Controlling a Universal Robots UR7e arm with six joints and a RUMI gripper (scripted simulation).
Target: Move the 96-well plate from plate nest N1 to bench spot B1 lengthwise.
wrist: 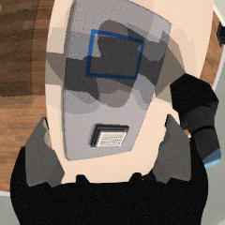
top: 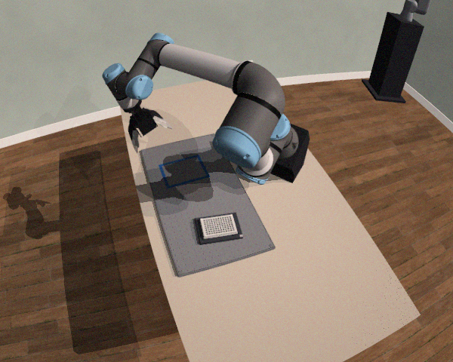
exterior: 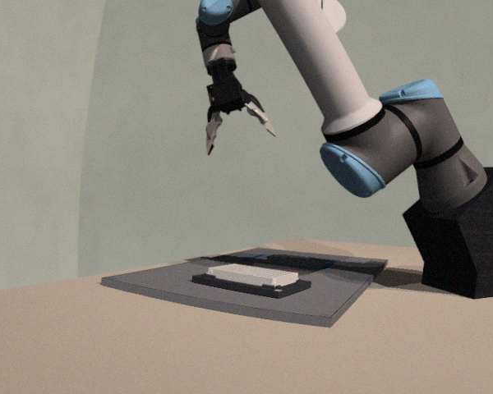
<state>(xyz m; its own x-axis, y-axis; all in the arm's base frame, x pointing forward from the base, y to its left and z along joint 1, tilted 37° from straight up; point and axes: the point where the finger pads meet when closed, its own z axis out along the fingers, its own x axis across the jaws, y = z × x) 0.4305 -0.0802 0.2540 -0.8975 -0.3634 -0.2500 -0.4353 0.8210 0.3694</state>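
1. The gripper (exterior: pixel 240 137) is held wide open and empty, high above the mat's (top: pixel 254 237) far end.
2. The plate (top: pixel 218 226) is seated in the nest (top: pixel 198 234), near the mat's front end.
3. The outline (top: pixel 163 176) is taped on the mat's far half, unoccupied.

The 96-well plate (top: pixel 218 226) sat in the plate nest (top: pixel 198 234) on the mat (top: pixel 254 237). The taped outline (top: pixel 164 176) lay farther along the mat, nearer the raised gripper (top: pixel 150 134).
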